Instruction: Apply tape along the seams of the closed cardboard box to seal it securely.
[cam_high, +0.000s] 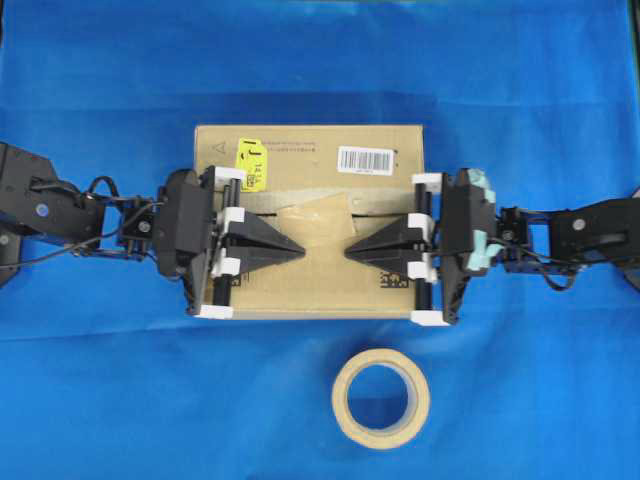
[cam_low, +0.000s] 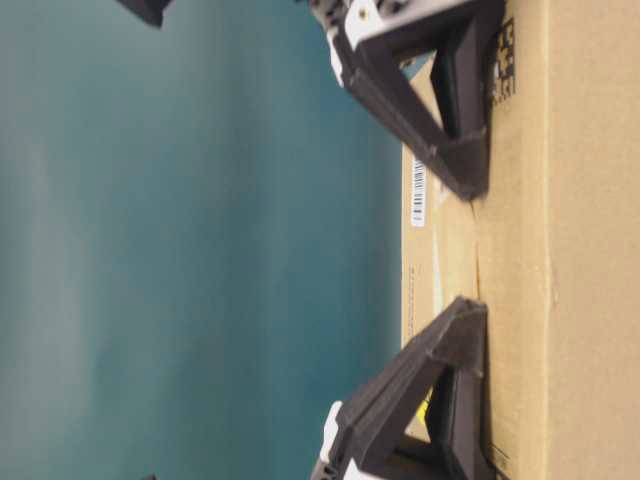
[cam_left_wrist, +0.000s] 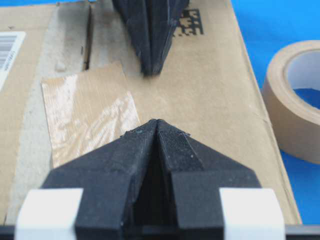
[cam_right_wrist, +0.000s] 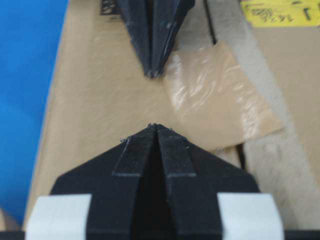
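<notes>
At the centre of the overhead frame, the cardboard box (cam_high: 310, 220) is being flanked by the left gripper (cam_high: 300, 247) and the right gripper (cam_high: 350, 250), whose fingers are being held pressed together, empty. The tape (cam_high: 318, 214) is being left lying flat across the seams (cam_high: 375, 213) mid-box, just above the facing tips. A tape roll (cam_high: 381, 398) is being left on the blue counter (cam_high: 100, 400) at lower centre.

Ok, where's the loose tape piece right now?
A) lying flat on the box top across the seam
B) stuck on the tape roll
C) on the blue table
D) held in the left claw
A: the tape lies flat on the cardboard box over the seams, while the left claw and right claw are shut and hold nothing.
</notes>
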